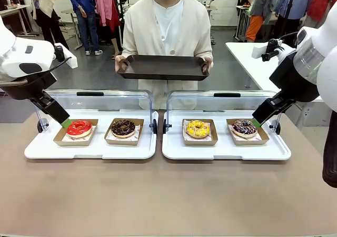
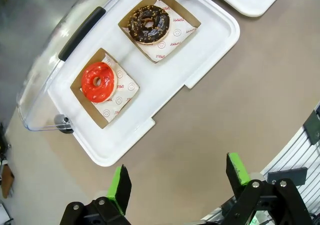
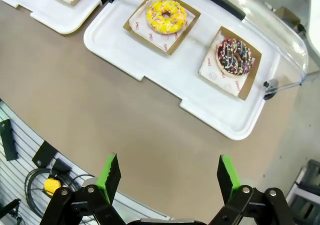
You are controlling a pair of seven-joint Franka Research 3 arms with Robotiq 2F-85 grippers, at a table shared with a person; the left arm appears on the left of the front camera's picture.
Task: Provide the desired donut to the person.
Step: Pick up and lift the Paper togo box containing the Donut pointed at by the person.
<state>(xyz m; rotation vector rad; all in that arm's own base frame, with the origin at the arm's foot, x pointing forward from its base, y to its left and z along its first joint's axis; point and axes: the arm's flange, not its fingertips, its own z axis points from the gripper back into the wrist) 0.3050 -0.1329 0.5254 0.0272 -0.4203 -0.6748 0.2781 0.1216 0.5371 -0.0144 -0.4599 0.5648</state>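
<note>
Two end effectors hang open and empty above the desk (image 1: 168, 195). The left end effector (image 2: 177, 172) has its green pads spread wide over bare desk. In its wrist view the red-glazed donut (image 2: 98, 82), smooth and glossy, lies at ten o'clock. The chocolate donut (image 2: 149, 23), speckled with pale crumbs, lies at twelve. The right end effector (image 3: 168, 167) stands just as wide, holding nothing. From it the yellow donut (image 3: 166, 15), flecked with coloured sprinkles, sits at twelve o'clock. The dark donut (image 3: 235, 56), thick with mixed sprinkles, sits at one.

Each donut rests on printed paper in its own brown cardboard holder (image 1: 124, 138). In the front view the four make a row across two white trays (image 1: 89, 151) side by side, whose clear lids (image 1: 100, 102) are tipped back toward twelve o'clock.

Beyond them, at twelve o'clock, the person (image 1: 167, 31) in a cream cardigan stands at the far edge, both hands holding a dark tray (image 1: 163, 67) level.
</note>
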